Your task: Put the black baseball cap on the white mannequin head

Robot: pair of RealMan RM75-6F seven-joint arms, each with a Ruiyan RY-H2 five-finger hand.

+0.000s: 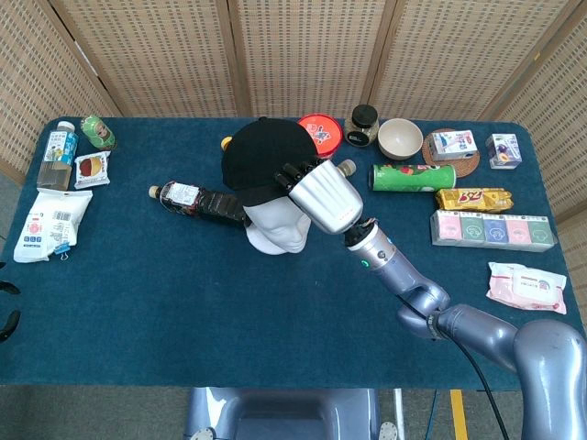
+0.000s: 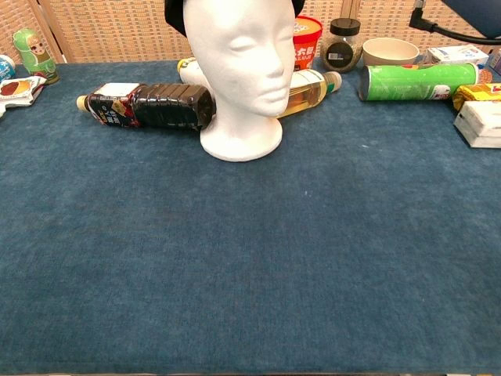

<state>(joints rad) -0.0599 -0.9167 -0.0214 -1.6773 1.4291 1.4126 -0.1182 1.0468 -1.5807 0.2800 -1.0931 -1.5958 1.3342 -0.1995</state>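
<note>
Head view first: black baseball cap [image 1: 260, 159] sits over the crown of the white mannequin head [image 1: 278, 225], which stands toward the middle of the table [image 1: 183, 302], nearer the far edge. The right hand [image 1: 316, 191] holds the cap at its front, dark fingers [image 1: 292, 171] curled over the brim. Soft fabric and a stiffer brim should make the cap light and floppy; I judge the brim the firmest place to hold. The foam-like head looks light too, so a hard tug could tip it. Along the far edge stand a red-lidded tub [image 1: 319, 131], a dark-lidded jar [image 1: 364, 126] with unclear contents, and a bowl [image 1: 400, 138] that looks empty. Only the left hand's dark fingertips are visible, at the left edge.

Chest view: the mannequin head [image 2: 243, 70] stands upright, black cap fabric [image 2: 174, 14] showing at both sides of its top. A dark bottle [image 2: 149, 106] of dark liquid lies touching its base, and a bottle of yellow liquid [image 2: 307, 88] lies behind. Neither hand appears here.
</note>
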